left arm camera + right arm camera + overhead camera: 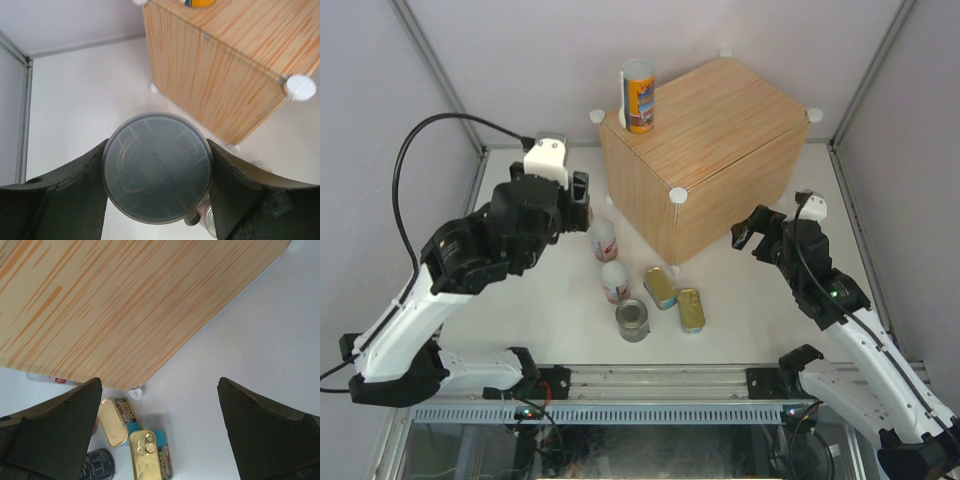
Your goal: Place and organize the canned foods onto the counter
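The counter [720,140] is a big wood-grain box at the back. One orange-blue tube [638,97] stands on its far left corner. My left gripper [578,205] hovers left of the counter and is shut on a tube with a translucent lid [157,167]; the tube's body is hidden under the gripper. On the table stand two white-red tubes [604,240] [615,282], a dark-blue can [633,320] and two flat gold-teal tins [660,287] [691,310]. My right gripper [752,228] is open and empty, right of the counter's near corner, with the tins [116,420] [150,455] below it.
White round caps [678,195] mark the counter's corners. The counter's side [115,305] fills the top of the right wrist view. Grey walls and metal posts [440,75] close in the white table [760,310]. A rail [650,380] runs along the near edge.
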Motion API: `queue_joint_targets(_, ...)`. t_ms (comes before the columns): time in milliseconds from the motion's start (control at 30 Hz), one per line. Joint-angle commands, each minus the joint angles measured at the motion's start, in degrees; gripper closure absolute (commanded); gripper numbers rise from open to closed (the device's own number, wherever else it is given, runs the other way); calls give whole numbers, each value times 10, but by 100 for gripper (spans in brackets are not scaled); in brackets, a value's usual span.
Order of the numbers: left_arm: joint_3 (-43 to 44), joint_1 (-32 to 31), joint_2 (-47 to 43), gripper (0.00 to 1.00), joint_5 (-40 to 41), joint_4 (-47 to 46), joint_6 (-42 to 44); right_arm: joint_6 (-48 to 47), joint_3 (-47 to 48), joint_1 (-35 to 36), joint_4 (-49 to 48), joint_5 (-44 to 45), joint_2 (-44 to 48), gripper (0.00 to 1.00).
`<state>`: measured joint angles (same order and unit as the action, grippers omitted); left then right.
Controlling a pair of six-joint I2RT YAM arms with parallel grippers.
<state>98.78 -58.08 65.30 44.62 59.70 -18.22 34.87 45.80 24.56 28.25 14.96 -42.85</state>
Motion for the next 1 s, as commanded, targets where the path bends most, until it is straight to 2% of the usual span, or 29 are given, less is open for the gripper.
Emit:
queue_joint_targets(0, 112, 28, 44, 100, -18, -103, 71, -1, 38, -6, -11, 6, -9, 0)
queue_joint_targets(300, 381, 88, 203, 100, -133, -70, 113, -8, 74, -33, -3, 13, -23, 0)
queue_joint_targets(700, 386, 109, 264, 100, -236, -198, 101, -33, 95, -43, -24, 30, -39, 0)
queue_joint_targets(967, 395, 109, 308, 100, -248, -252, 101, -41, 109, -43, -26, 32, -38, 0)
